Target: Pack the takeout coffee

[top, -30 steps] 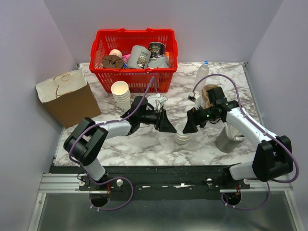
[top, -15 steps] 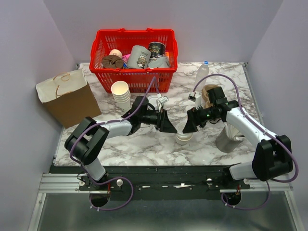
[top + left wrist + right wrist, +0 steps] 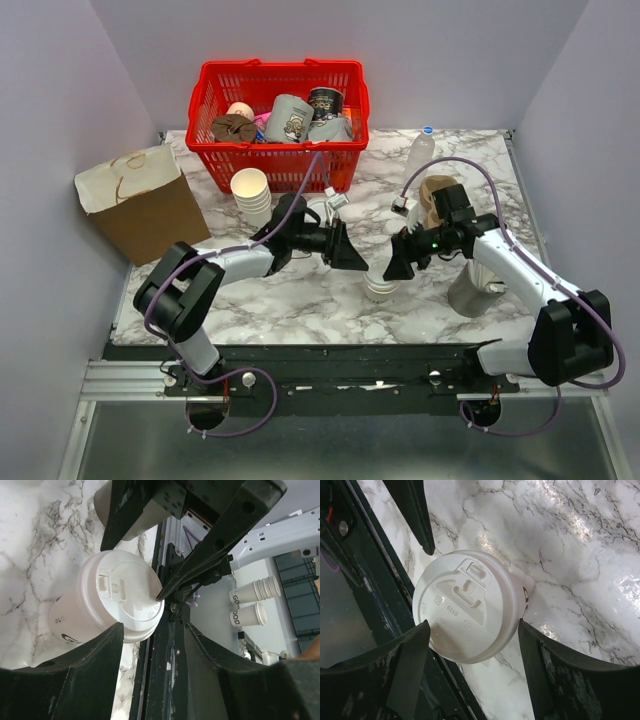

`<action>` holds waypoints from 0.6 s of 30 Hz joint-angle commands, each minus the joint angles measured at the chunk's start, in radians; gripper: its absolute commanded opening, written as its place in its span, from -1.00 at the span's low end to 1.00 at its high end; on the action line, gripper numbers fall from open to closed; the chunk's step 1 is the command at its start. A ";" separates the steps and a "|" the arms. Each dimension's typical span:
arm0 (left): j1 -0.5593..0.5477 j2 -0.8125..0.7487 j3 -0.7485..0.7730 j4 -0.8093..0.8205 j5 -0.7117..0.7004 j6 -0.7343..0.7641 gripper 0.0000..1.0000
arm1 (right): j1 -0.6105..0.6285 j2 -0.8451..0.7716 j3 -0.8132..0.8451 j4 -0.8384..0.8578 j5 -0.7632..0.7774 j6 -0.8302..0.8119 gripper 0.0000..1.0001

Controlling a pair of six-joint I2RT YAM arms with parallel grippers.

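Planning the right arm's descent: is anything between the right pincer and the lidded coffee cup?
Nothing visible. The right wrist view shows the coffee cup centred in the open right pincer, bare marble table around it. The left pincer hovers on the cup's other side, outside that path.

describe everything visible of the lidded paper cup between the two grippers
The paper cup is cream-white and tapered, with dark print on its side. A white plastic-looking lid with a sip spout and embossed lettering sits on it. It stands upright on the marble table, between the open fingers of the right gripper; contact unclear.
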 commanded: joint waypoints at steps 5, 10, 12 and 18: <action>0.016 0.013 0.089 -0.061 -0.055 0.111 0.27 | -0.006 -0.031 -0.011 -0.007 0.024 -0.063 0.58; 0.016 0.073 0.138 -0.083 -0.053 0.146 0.29 | -0.006 -0.039 -0.008 -0.022 0.030 -0.088 0.58; 0.018 0.090 0.144 -0.088 -0.046 0.152 0.29 | -0.006 -0.043 -0.008 -0.025 0.032 -0.095 0.58; 0.003 0.101 0.137 -0.059 -0.029 0.140 0.29 | -0.006 -0.056 -0.016 -0.022 0.032 -0.101 0.59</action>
